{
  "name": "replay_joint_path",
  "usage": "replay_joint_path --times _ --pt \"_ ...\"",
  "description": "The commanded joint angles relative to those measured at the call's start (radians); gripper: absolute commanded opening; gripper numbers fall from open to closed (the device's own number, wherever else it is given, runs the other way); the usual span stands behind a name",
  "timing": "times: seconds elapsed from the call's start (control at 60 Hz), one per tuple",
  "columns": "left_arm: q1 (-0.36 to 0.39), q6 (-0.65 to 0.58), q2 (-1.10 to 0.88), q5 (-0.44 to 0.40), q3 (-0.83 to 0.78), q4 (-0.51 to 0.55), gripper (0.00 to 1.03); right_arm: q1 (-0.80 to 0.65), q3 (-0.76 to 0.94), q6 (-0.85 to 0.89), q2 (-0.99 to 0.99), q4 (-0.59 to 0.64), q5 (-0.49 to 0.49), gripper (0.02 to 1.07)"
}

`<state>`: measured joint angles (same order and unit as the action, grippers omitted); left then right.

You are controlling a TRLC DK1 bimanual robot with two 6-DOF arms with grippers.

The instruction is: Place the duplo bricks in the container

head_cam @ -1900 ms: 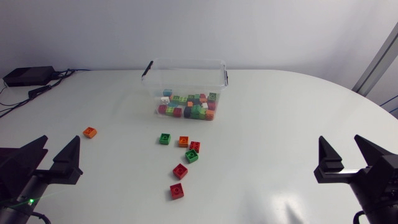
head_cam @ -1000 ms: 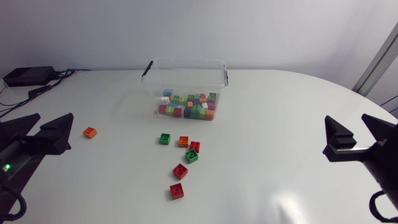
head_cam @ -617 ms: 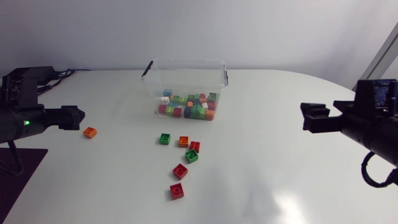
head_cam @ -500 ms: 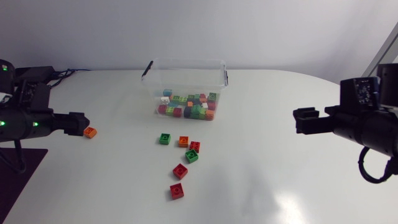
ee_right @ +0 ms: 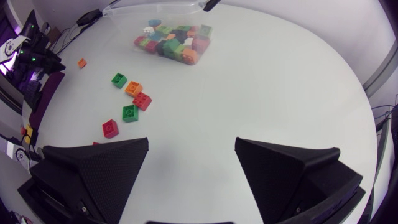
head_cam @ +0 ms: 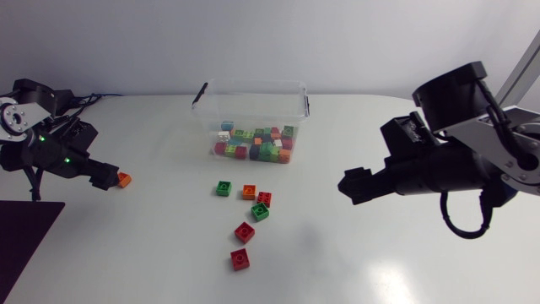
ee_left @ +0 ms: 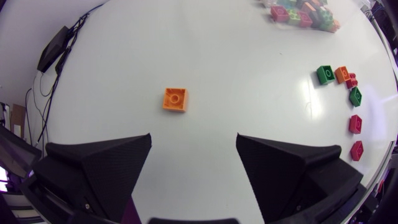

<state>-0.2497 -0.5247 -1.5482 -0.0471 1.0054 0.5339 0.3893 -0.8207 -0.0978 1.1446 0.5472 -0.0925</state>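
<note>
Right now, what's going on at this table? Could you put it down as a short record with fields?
Container: clear plastic box, many coloured duplo bricks inside
Loose bricks: seven on the white table
Lone brick: small orange duplo brick, just ahead of the left end effector
Cluster: six-brick group, two green, one orange, three red, on the near side of the box
Left end effector: open, empty
Right end effector: open, empty, over bare table

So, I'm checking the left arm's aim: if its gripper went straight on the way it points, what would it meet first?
Most likely the orange brick, lying on the table just ahead of the open left gripper. Nothing else shows in that line, though depth is hard to judge.
</note>
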Motion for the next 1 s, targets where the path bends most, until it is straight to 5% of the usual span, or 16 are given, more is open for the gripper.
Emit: replay_joint_path --times 0.0,0.417,0.983 --pt "-0.019 -0.072 -0.087 -0.005 0.071 0.011 0.95 0.057 -0.035 -0.054 0.053 0.022 0.017 1.02" --pt "-0.028 -0.178 -0.414 -0.004 0.331 0.061 0.91 0.246 -0.124 -0.051 0.248 0.086 0.054 1.02" --pt "-0.037 -0.193 -0.576 -0.027 0.452 0.132 0.54 0.37 -0.186 0.02 0.376 0.089 0.059 1.02"
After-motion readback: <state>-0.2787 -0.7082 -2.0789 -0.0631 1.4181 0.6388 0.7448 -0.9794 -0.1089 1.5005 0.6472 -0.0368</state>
